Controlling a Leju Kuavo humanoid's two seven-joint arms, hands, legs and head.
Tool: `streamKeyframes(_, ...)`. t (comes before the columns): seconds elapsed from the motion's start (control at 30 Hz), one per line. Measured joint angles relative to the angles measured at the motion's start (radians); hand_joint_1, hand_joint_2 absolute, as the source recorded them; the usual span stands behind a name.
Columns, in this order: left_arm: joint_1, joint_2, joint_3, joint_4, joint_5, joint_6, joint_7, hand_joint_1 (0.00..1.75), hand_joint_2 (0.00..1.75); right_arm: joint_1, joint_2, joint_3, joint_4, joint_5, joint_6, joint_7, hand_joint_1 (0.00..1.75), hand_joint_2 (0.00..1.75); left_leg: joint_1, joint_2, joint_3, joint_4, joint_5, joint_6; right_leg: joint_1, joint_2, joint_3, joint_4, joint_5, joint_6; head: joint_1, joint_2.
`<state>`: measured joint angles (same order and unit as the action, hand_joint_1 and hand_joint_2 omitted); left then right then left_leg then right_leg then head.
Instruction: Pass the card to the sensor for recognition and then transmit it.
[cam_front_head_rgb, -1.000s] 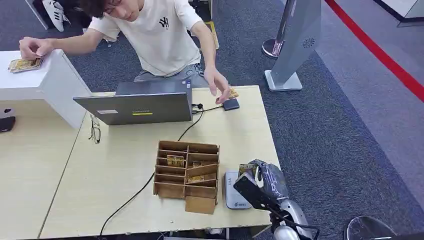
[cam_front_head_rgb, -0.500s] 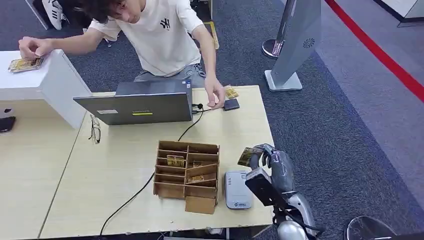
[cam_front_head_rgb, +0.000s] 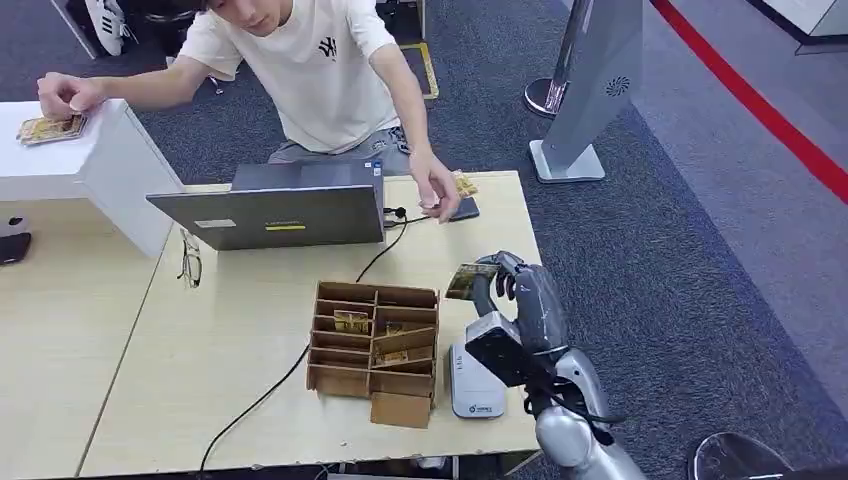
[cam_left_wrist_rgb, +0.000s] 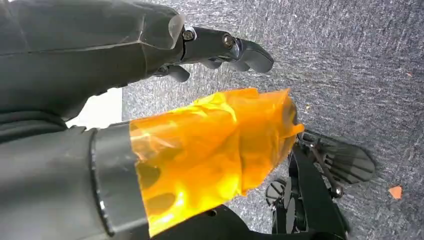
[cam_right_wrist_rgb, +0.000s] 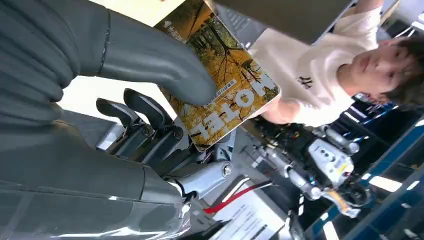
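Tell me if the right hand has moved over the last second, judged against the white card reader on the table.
Yes. The right hand with the card has moved from beside the reader up and forward past its far end, toward the person.

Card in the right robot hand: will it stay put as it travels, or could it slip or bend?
The card looks flat and unbent in the right robot hand, so probably stiff. Its glossy printed face may be slippery. The thumb presses only one end, with most of the card sticking out, so a bump could likely pivot it. It looks thin, probably light.
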<state>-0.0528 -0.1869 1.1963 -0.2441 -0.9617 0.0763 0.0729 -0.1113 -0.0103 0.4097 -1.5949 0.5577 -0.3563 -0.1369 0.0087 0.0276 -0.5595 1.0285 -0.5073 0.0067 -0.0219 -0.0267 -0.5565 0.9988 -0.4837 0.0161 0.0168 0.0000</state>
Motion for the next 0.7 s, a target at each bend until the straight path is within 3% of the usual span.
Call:
streamKeyframes(0.3,-0.007,0.008,-0.021,0.000,-0.035,-0.011,0.002,0.00,0.00,-0.172,0.054,0.053,0.132,-0.070,0.059,0.016,1.75,1.75,0.000,0.000,0.000,0.000,0.001,-0.001,0.000,0.000,0.000,0.001,0.000,0.000,0.000,0.000)
streamKeyframes(0.7,-0.013,0.010,-0.055,0.000,-0.057,-0.013,0.011,0.00,0.00,-0.314,0.140,0.074,0.320,-0.050,0.011,0.025,1.75,1.75,0.000,0.000,0.000,0.000,0.001,-0.001,0.000,0.000,-0.001,0.002,0.000,-0.001,0.000,0.000)
